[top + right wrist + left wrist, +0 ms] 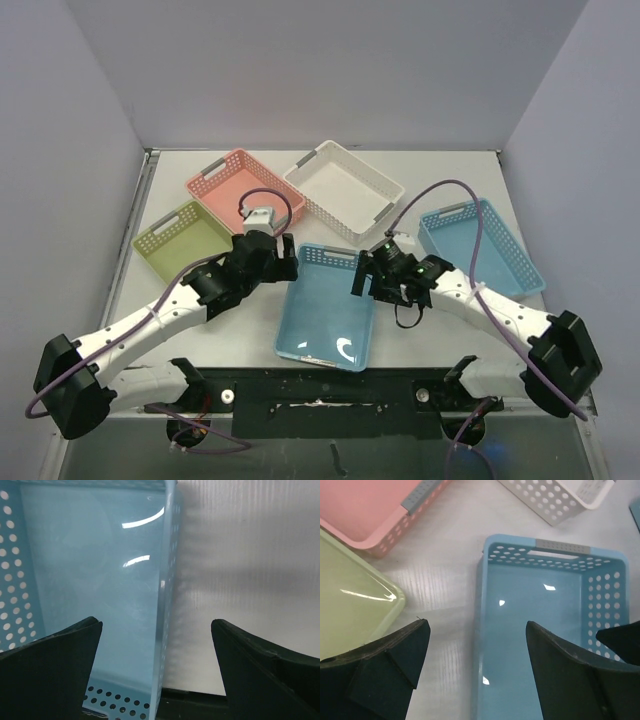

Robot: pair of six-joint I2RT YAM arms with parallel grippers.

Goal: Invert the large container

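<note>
The large light blue basket stands upright and empty at the table's front middle. It shows in the left wrist view and in the right wrist view. My left gripper is open over the far end of its left wall. In the left wrist view one finger is outside the wall and one is over the inside. My right gripper is open over the far end of its right wall, and in the right wrist view it straddles that wall. Neither gripper holds anything.
A green basket, a pink basket, a white basket and a smaller blue basket lie in an arc behind the large one. The green basket is close beside my left gripper. A black rail runs along the near edge.
</note>
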